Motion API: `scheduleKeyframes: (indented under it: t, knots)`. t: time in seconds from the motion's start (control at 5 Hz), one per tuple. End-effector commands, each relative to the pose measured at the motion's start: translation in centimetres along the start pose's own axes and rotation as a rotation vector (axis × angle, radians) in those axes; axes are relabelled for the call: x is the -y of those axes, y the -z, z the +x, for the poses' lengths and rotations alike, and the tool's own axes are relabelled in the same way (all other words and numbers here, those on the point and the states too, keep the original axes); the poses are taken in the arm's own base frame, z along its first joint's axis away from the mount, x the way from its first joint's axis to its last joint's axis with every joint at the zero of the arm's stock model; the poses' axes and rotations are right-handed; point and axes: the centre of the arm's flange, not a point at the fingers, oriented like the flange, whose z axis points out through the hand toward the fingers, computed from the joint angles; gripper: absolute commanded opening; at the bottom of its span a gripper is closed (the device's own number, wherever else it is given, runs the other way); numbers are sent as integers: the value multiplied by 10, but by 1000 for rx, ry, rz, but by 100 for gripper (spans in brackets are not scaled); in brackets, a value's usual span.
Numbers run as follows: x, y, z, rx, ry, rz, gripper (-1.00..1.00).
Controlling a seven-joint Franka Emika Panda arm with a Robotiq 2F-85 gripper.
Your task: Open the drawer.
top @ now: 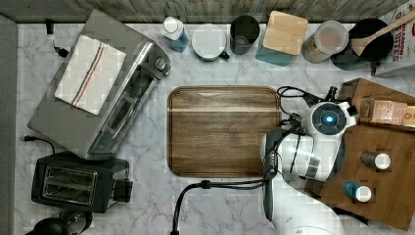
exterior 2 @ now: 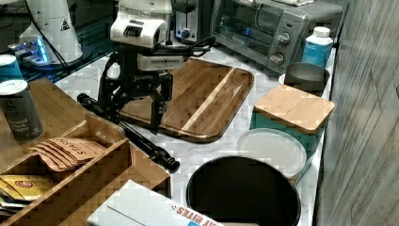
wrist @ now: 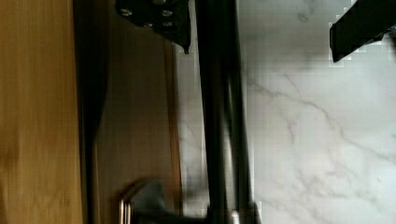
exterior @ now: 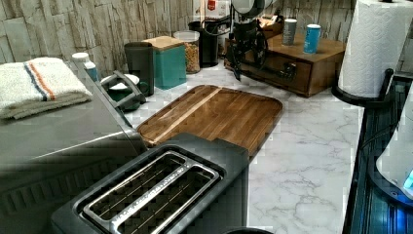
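The drawer [exterior: 282, 73] sits low in the front of a wooden cabinet [exterior 2: 42, 113] at the top view's right edge of the counter, just beside the cutting board [top: 222, 131]; in the left view it looks shut or nearly so, its front about flush with the cabinet face. Its long black bar handle [exterior 2: 141, 139] runs across the front, standing off the wood on short posts. The gripper [exterior 2: 134, 117] hangs at that bar with its fingers spread, one on each side of it in the wrist view and not clamped on it, so nothing is held. I judge the drawer stiff and fairly light, wood on plain runners, likely to slide with some friction and perhaps to bind if pulled off-axis; the metal bar is rigid, smooth and somewhat slippery, so the best hold is near its middle, fingers closed squarely across it, pulling straight out over the counter. The cabinet is not visibly fixed and carries cans [exterior: 311, 38] and packets on top, so a hard tug might drag it. The counter [top: 225, 205] is pale marble, flat and slick. Room in front of the drawer is modest: the board lies close, while the toaster oven [top: 98, 88], toaster [top: 73, 183] and jars along the wall stand well apart
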Motion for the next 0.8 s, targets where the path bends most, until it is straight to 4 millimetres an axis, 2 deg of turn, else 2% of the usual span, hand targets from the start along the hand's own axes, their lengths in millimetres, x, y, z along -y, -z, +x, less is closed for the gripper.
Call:
scheduleKeyframes:
  t: [0.2,0.4,0.6,0.8]
  knots:
    - [9,-2,-11,6,-25,56,100]
    - [28,18,4,-13,35,85,100]
    - [62,43,14,23,54,112,100]
    - [105,48,3,-16,113,184,100]
